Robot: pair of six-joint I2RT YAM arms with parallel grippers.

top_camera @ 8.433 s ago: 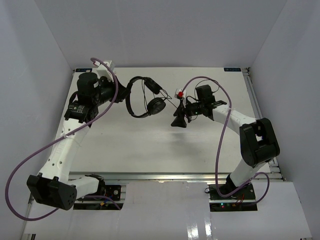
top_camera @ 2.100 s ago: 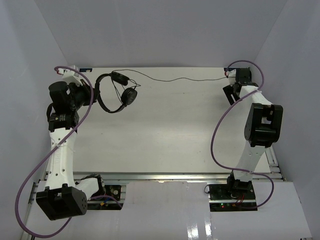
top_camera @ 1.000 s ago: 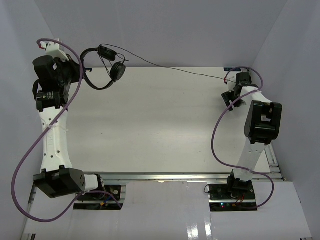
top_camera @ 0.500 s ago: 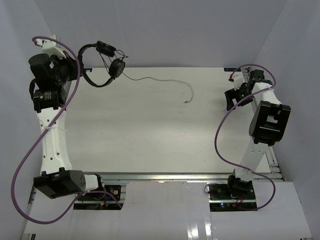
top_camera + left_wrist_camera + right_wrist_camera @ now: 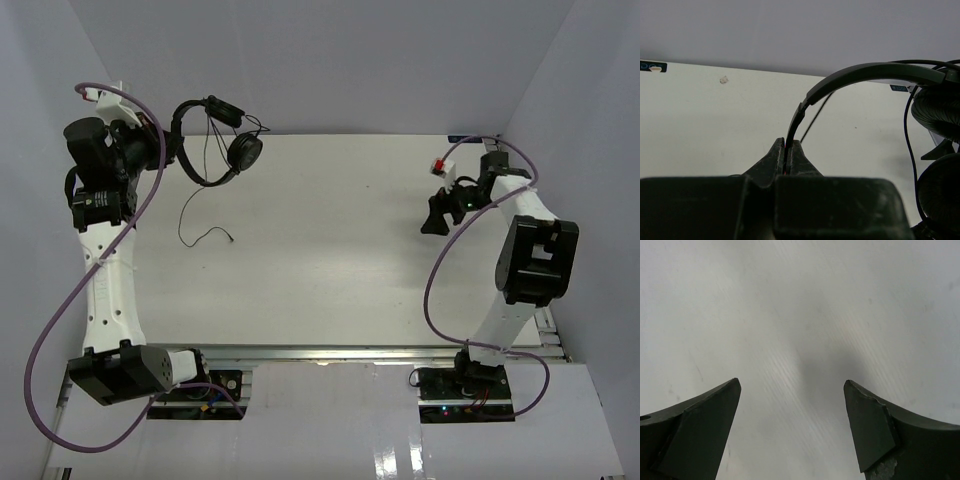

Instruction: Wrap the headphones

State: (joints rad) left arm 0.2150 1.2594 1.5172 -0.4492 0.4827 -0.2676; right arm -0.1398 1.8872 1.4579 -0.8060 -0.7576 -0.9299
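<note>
Hanging from my left claw (image 5: 788, 151), the headphones (image 5: 212, 140) are held above the table (image 5: 350, 260) by the headband (image 5: 860, 75), jaws pinched shut on its thin edge, ear cups (image 5: 243, 152) dangling just beyond. The cord (image 5: 184, 228) trails loose below, its free end apparently resting on the surface, well apart from my right claw (image 5: 790, 405), which gapes wide and holds nothing. Recommendation: bring that claw to the free end, grip firmly, then wind evenly around the band.

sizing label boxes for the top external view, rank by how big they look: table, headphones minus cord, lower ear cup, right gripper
1. table
2. headphones
3. lower ear cup and right gripper look about alike. The headphones are held up nearer the camera, so these two are not ranked against each other.
</note>
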